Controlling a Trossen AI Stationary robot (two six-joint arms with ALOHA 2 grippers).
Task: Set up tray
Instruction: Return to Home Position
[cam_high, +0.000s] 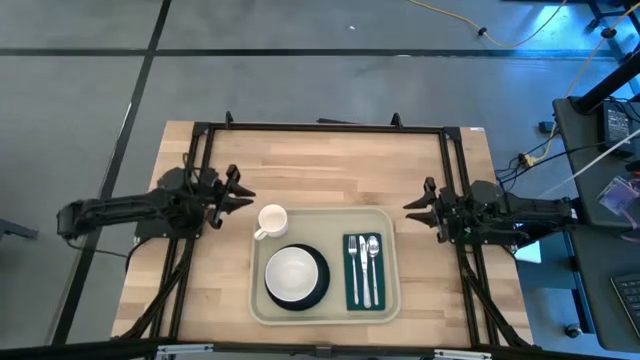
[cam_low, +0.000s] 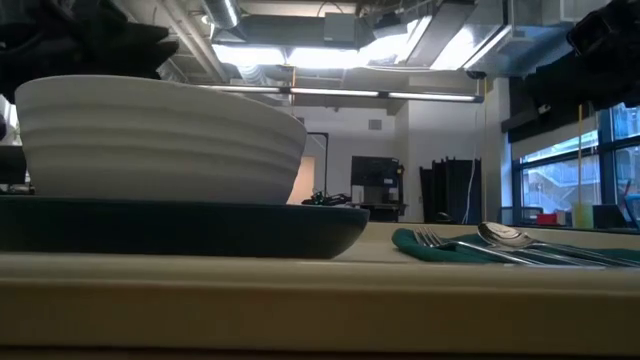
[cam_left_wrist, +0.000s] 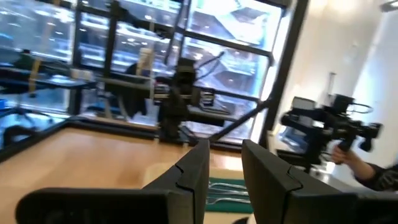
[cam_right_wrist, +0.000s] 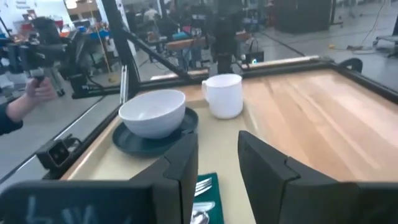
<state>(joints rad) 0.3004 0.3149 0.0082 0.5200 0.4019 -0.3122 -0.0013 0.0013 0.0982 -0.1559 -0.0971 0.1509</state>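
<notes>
The pale beige tray (cam_high: 325, 312) lies flat on the near middle of the wooden table. On it a white bowl (cam_high: 292, 272) sits in a dark plate (cam_high: 318, 282), and a fork, knife and spoon (cam_high: 365, 268) lie on a dark green napkin (cam_high: 352, 296). A white mug (cam_high: 271, 221) stands upright at the tray's far left corner. My left gripper (cam_high: 243, 197) hovers open just left of the mug. My right gripper (cam_high: 412, 208) hovers open off the tray's far right corner. In the right wrist view the bowl (cam_right_wrist: 152, 112) and mug (cam_right_wrist: 224, 94) show beyond the open fingers.
A black frame (cam_high: 320, 127) runs along the table's far edge and down both sides. Bare wood (cam_high: 330, 170) lies between the tray and the far edge. In both wrist views a person's hand (cam_left_wrist: 351, 158) holds a dark device beyond the table.
</notes>
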